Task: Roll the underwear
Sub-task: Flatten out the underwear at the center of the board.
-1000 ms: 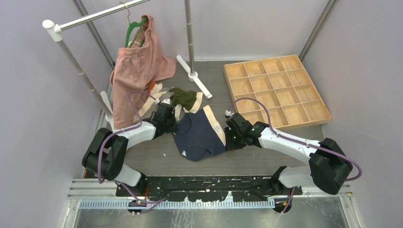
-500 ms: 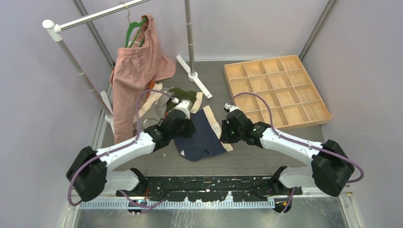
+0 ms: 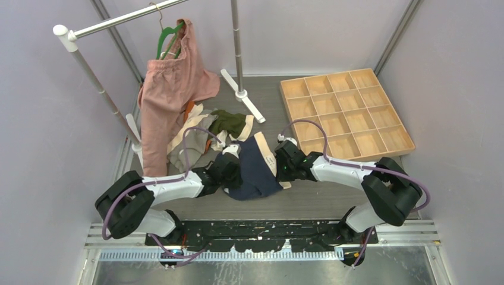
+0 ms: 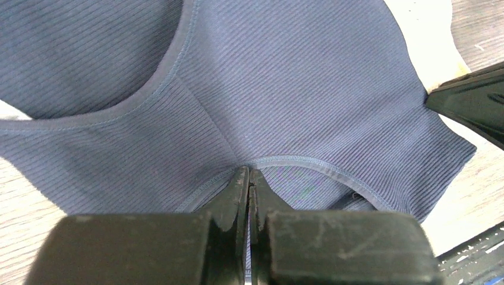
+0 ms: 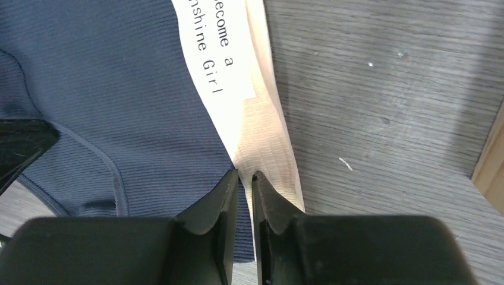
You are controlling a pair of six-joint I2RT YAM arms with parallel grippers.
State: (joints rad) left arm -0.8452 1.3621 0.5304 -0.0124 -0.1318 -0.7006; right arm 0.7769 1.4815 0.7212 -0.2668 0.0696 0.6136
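A navy underwear [image 3: 260, 171] with a cream waistband [image 5: 264, 133] lies on the grey floor between my two arms. My left gripper [image 3: 233, 172] sits over its left part. Its jaws are pressed together on the curved leg hem [image 4: 309, 163], and ribbed navy cloth [image 4: 285, 89] spreads beyond them. My right gripper [image 3: 277, 170] is at the waistband side. Its jaws stand a narrow slit apart, with the edge of the cream band and navy cloth [image 5: 119, 77] lying flat under them. The left gripper [image 4: 248, 172] and right gripper [image 5: 245, 176] face each other across the garment.
More underwear lies in a heap behind, an olive green one [image 3: 232, 122] and cream-banded ones [image 3: 187, 139]. A large pink garment [image 3: 172, 89] hangs on a green hanger from the rack, whose post [image 3: 238, 47] stands behind. A wooden compartment tray [image 3: 347, 113] sits at the right.
My left gripper has swung right from the underwear's upper left corner, and now covers part of the garment. My right gripper has shifted slightly left and narrowed on the waistband.
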